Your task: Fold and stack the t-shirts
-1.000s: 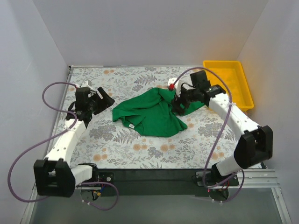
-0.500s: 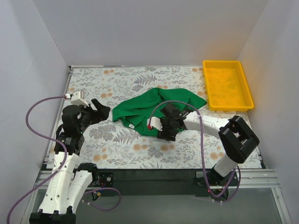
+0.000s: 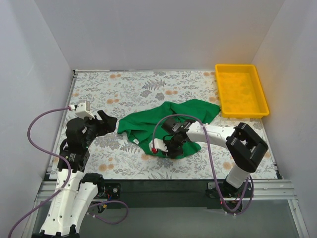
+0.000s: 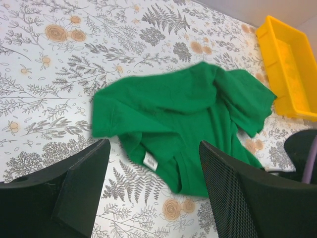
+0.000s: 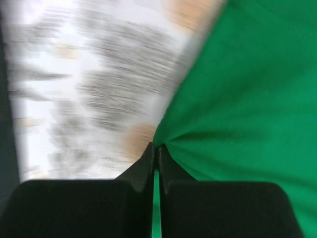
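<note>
1. R gripper [image 3: 170, 148] [image 5: 156, 148]: nearest item, low at near-ctr of the floral table cover [image 3: 124, 84]. You have its jaws pressed together, pinching the near edge of the t-shirt [image 3: 168, 118] [image 4: 188, 114] [image 5: 237, 89]. Wrist view shows the cloth puckering into the tips.
2. L gripper [image 3: 108, 122] [image 4: 152, 146]: left side, slightly farther back. Jaws spread wide w/ nothing between them. It faces the shirt from the left and is apart from the cloth. A purple cable [image 3: 37, 124] loops off the wrist.
3. T-shirt: 1 pc, solid green, crumpled and unfolded. It lies mid-table, running from near-ctr out to far right. White neck label [image 3: 139, 141] [image 4: 150, 162] shows on the near-left part. Far-right corner sits just beside the tray; touching or not, can't tell.
4. Yellow tray [image 3: 241, 91] [image 4: 290, 64]: far-right corner of your table, by the right wall
</note>
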Controlling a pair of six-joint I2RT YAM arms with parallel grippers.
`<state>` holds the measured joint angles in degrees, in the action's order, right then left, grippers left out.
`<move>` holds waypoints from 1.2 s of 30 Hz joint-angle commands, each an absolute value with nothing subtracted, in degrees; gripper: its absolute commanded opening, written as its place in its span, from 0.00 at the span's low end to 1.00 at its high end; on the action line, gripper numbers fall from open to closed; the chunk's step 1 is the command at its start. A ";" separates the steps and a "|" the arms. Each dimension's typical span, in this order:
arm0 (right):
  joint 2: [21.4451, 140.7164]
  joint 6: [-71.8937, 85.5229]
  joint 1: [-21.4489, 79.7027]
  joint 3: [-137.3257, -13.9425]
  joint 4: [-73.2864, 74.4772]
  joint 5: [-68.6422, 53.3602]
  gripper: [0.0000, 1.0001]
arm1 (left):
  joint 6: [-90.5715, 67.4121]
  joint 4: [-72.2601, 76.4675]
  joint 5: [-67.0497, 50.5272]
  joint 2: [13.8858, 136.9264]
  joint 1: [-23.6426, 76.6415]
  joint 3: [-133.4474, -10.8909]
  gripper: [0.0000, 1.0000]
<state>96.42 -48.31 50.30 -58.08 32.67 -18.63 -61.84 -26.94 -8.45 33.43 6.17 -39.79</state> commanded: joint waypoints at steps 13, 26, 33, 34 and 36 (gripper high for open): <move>98.65 -51.15 49.42 -79.37 53.70 -41.22 0.98 | -62.57 -25.05 -15.19 35.77 6.94 -39.55 0.73; 82.80 -38.15 25.75 -61.90 35.07 -27.86 0.62 | -79.71 -21.43 -26.48 56.93 20.27 -37.52 0.61; 77.26 -35.60 24.44 -54.23 32.35 -25.75 0.56 | -84.98 -36.26 -5.75 69.85 36.98 -44.89 0.56; 77.26 -35.42 24.00 -54.23 31.82 -25.84 0.56 | -85.43 -38.04 -4.06 70.83 38.05 -45.87 0.54; 77.43 -35.07 22.68 -54.05 31.55 -26.72 0.56 | -87.01 -43.23 -0.53 73.91 41.30 -48.51 0.53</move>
